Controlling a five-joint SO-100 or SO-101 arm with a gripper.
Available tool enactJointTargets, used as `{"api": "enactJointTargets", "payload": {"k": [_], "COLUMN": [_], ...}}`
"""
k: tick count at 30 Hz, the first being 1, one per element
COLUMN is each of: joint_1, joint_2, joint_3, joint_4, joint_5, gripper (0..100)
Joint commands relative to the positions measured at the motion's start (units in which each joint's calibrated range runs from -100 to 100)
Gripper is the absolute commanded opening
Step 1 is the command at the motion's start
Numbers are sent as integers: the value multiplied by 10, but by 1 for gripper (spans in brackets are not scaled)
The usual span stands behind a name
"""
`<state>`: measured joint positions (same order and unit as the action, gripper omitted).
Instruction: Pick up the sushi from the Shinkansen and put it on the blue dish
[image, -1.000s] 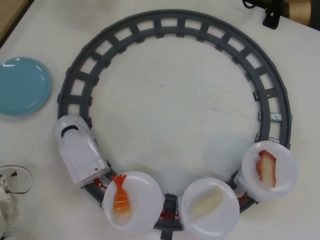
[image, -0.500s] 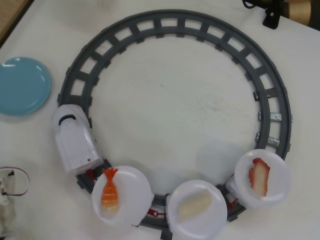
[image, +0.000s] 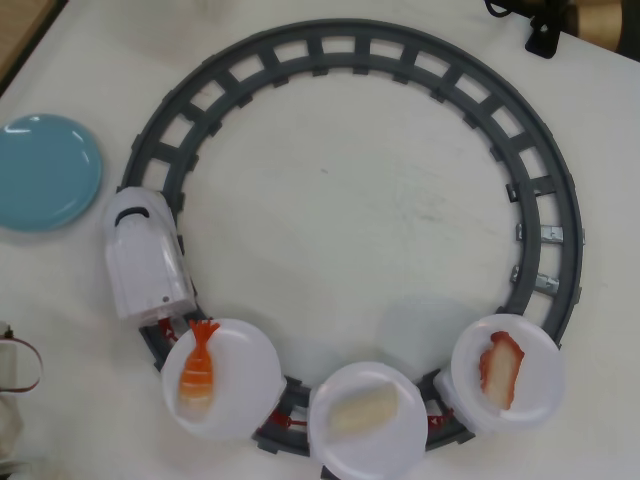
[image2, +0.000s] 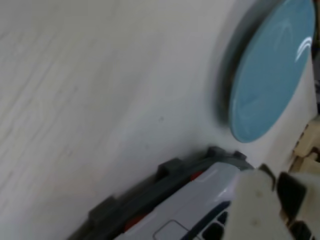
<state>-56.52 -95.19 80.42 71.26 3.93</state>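
Resting sushi (image: 501, 369): on the last white plate (image: 540, 350) behind the Shinkansen (image: 146, 255).
Blue dish (image: 45, 171): empty, left.
Pincer (image2: 265, 205): spread cannot be told.

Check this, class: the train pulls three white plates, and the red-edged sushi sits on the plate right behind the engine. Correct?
Not quite. In the overhead view the red-edged sushi lies on the last plate; the shrimp sushi rides right behind the engine.
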Motion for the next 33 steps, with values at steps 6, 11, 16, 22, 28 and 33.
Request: {"api": "enactJointTargets", "payload": {"k": [6, 11, 16, 22, 28, 33], "joint_1": [1, 5, 16, 60, 88, 123], "joint_2": [188, 299, 385, 465, 516, 531], "joint_3": [-149, -255, -352, -435, -485, -506], "joint_4": [-6, -6, -5, 0, 1, 1], "joint_5": [-3, -4, -4, 1, 12, 37], "gripper": [3, 3, 3, 3, 3, 3]}}
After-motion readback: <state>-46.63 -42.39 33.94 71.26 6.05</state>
